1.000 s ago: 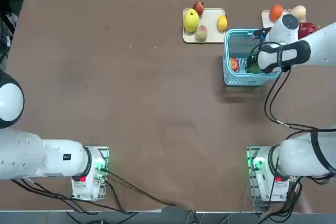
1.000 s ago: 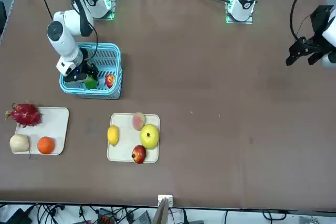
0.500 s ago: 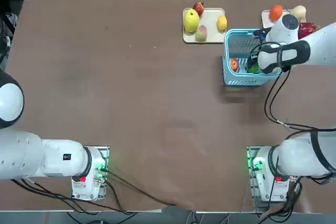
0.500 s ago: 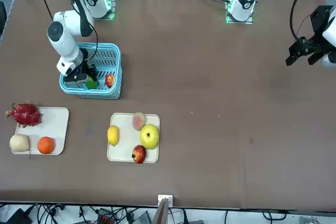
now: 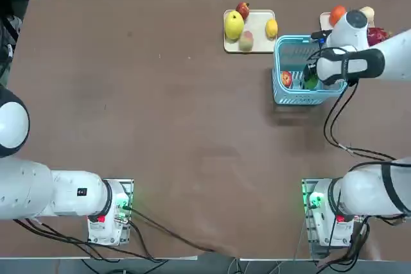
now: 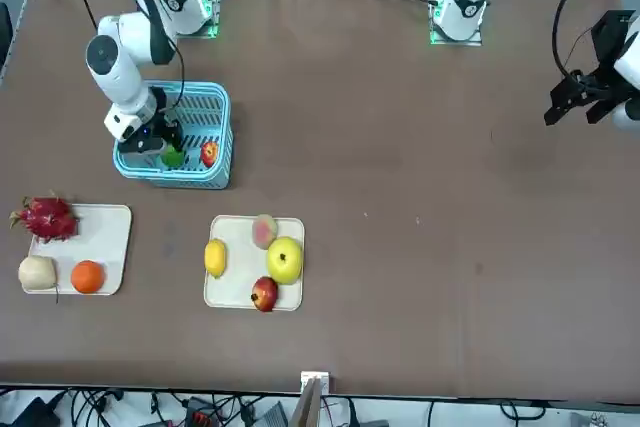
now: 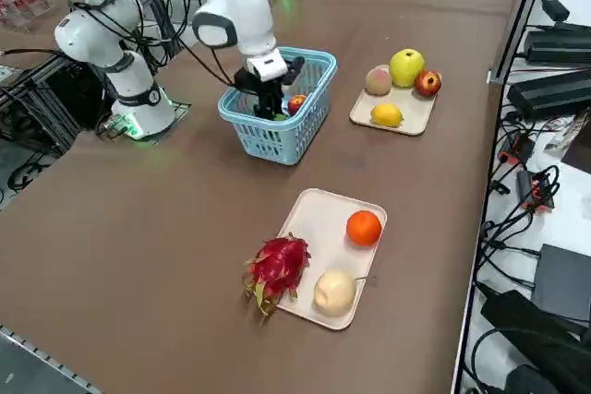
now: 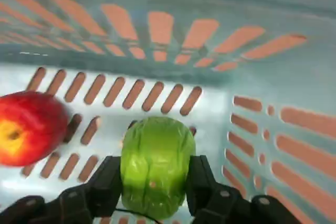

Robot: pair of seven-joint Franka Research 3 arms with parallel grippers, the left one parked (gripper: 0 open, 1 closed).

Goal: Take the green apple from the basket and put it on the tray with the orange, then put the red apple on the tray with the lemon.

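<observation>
Jaws pinching the green apple [image 8: 153, 166] are what your wrist view shows, beside the red apple [image 8: 29, 128], while your front view puts the right gripper [image 6: 166, 150] down inside the basket [image 6: 205, 179].

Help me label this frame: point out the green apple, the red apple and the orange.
green apple [image 8: 153, 165], right wrist view, middle of its skin between the fingers.
red apple [image 8: 29, 128], right wrist view, its red side.
orange [image 7: 364, 227], right side view, its centre.
</observation>
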